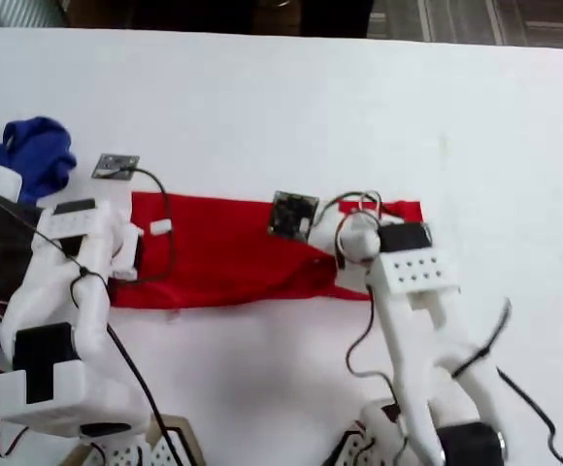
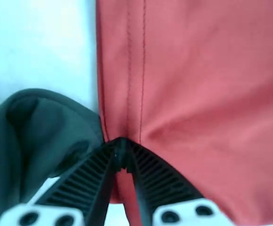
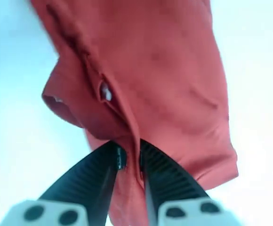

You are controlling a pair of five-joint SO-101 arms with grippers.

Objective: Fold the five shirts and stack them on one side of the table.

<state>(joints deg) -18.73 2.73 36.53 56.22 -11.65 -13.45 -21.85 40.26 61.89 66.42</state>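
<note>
The left gripper (image 2: 122,162) has its jaws closed almost to touching, with a thin edge of the red shirt (image 1: 223,252) pinched between the tips beside a double-stitched hem. The right gripper (image 3: 128,157) is closed in the same way on a bunched fold of the same shirt, near what looks like its collar or a sleeve opening. In the high view each arm stands at one end of the garment, the left arm at the left end and the right arm at the right end. The shirt lies between them as a long, narrow band across the middle of the table (image 1: 281,107), so it looks folded once lengthwise. It would need at least one more fold across before it could be stacked. Just beside the left gripper lies a dark garment (image 2: 33,141), loosely bunched at the table's left edge. Farther back on the left is a blue shirt (image 1: 34,150), crumpled in a heap. I see no neat stack of folded shirts anywhere, so I judge the task to be at an early stage, with the first shirt half folded and the others waiting. I can make out only three garments for certain.
</note>
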